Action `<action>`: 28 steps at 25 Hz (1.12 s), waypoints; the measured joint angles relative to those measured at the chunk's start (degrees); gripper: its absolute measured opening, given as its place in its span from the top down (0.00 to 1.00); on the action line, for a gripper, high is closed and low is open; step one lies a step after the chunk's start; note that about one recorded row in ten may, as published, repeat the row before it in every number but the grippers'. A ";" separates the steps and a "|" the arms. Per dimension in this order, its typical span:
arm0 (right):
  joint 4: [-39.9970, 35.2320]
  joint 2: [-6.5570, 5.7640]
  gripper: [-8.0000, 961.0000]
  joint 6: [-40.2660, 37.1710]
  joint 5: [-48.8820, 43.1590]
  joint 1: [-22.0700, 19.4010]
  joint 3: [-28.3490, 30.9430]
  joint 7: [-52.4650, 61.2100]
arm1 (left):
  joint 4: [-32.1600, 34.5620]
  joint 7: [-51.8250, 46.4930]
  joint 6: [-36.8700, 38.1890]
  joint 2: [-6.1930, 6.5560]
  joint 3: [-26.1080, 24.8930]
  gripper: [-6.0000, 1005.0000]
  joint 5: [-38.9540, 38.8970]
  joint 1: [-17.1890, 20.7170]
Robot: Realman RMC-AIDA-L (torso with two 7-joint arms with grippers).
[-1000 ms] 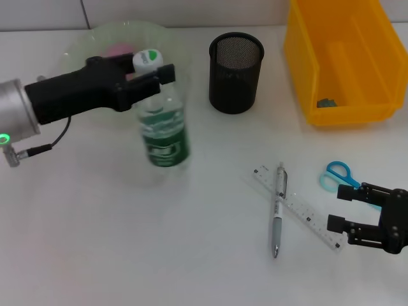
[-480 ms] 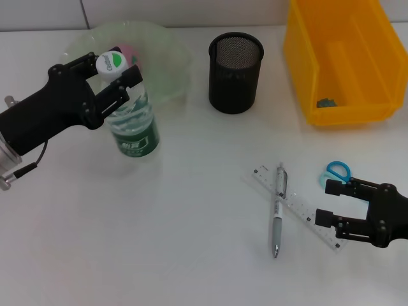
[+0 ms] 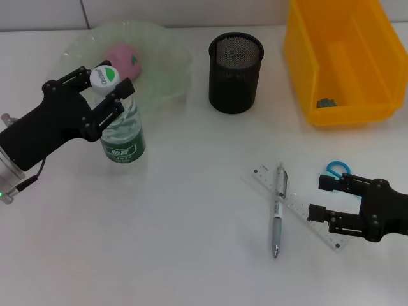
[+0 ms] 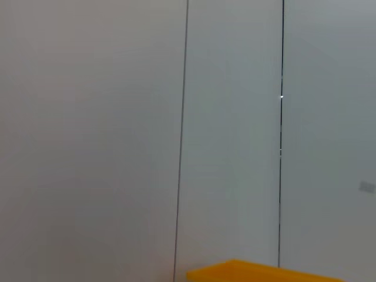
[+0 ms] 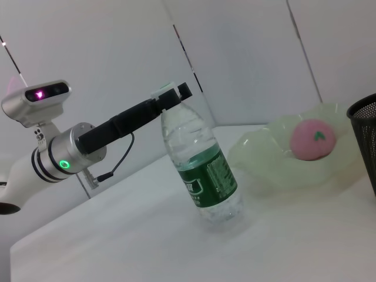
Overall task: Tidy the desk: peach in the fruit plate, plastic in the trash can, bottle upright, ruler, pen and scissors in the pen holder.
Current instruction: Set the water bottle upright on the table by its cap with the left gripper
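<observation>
Standing on its base just in front of the plate (image 3: pixel 167 89), clamped at the neck between the fingers of the left gripper (image 3: pixel 104 95), looks light, smooth, top-heavy: bottle (image 3: pixel 119 127); right gripper (image 3: pixel 325 201) spread over ruler (image 3: pixel 294 207).

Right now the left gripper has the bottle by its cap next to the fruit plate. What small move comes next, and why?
Probably open the left gripper and lift it clear. The bottle looks upright with its base on the table, beside the fruit plate that holds the peach, so that step seems done. The right gripper hovers open over the ruler end, near the scissors.
</observation>
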 joint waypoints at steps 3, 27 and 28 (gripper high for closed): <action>0.18 -0.01 0.19 0.09 0.00 0.17 -0.19 0.00 | -0.27 0.16 -0.05 -0.01 -0.19 0.55 -0.10 -0.09; 1.18 0.49 0.19 2.22 -0.01 1.65 -1.55 -0.03 | -6.59 0.35 -6.52 -0.32 -0.36 0.40 -7.10 -3.32; 1.18 0.50 0.19 2.27 0.00 1.69 -1.55 -0.03 | -6.60 0.35 -6.52 -0.32 -0.36 0.34 -7.10 -3.32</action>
